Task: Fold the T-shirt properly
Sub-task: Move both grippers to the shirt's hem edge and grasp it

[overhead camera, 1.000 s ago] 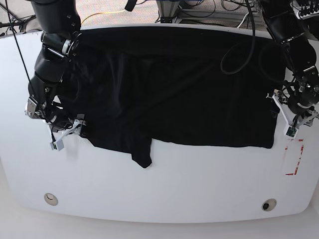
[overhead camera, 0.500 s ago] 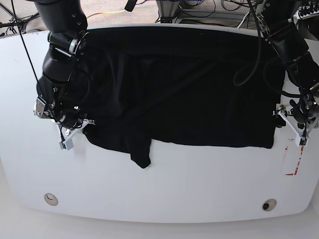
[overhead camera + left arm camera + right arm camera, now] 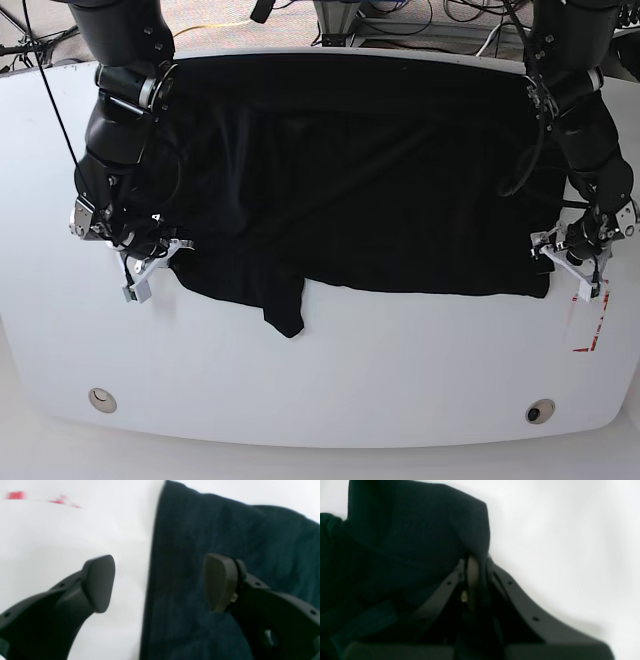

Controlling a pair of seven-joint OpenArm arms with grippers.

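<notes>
On the white table the T-shirt lies unfolded, right gripper pinching its corner, left gripper gaping empty astride its opposite edge.

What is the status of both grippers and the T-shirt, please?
Right gripper shut on T-shirt edge. Left gripper open, straddling opposite hem, not gripping. Shirt spread on table, one sleeve hanging forward. Nothing in the way.
</notes>
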